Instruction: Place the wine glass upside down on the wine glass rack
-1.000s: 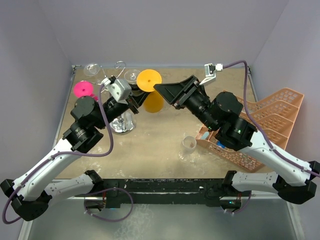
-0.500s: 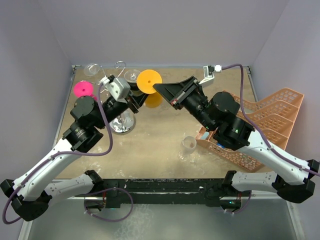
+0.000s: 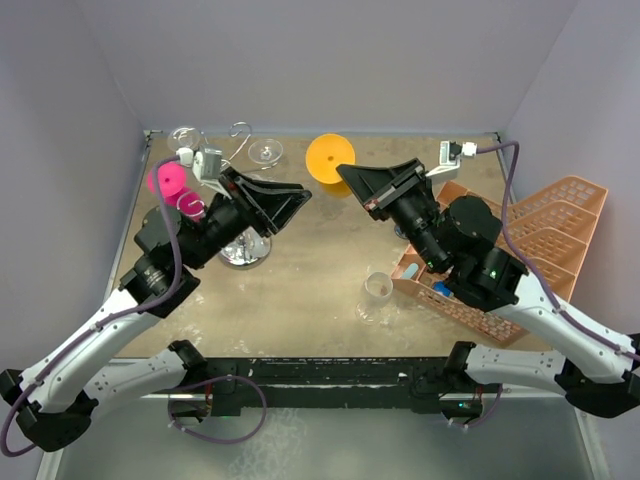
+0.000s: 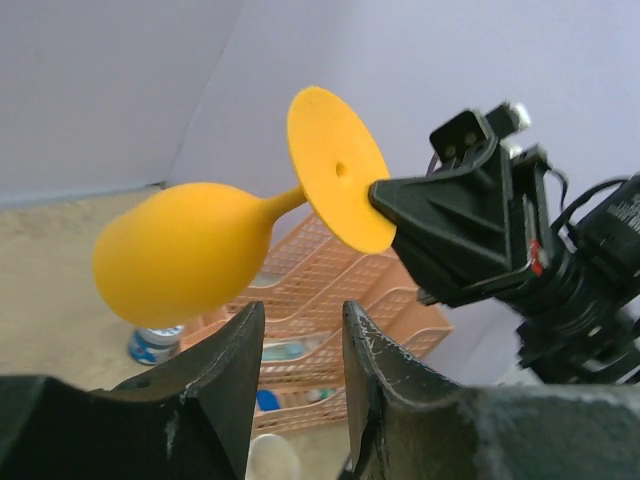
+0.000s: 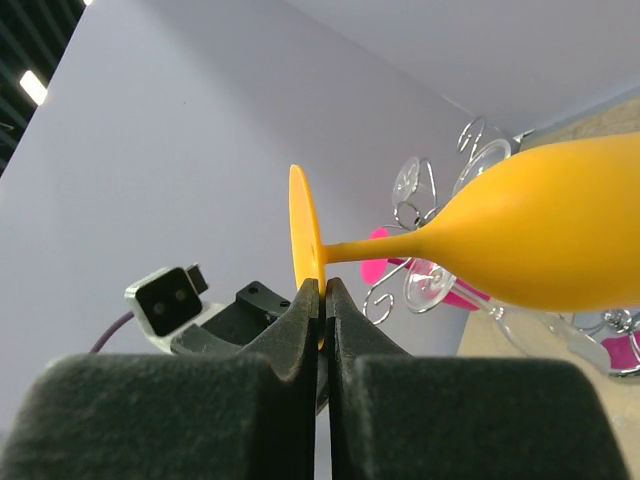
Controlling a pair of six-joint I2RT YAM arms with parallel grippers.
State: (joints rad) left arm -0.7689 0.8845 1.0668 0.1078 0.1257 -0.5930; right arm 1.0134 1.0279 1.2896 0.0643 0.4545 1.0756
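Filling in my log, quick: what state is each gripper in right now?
Left gripper: open, holding nothing.
Right gripper: shut on the foot of the orange wine glass.

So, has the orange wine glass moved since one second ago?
Yes. The orange wine glass shifted right, away from the wine glass rack and toward the peach crate, its foot pinched in the right gripper.

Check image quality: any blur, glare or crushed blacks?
Left wrist: orange wine glass sharp, left pincer soft and dark in the foreground. Right wrist: right pincer near-black, detail lost. Top external: even light, glare on the wine glass rack base.
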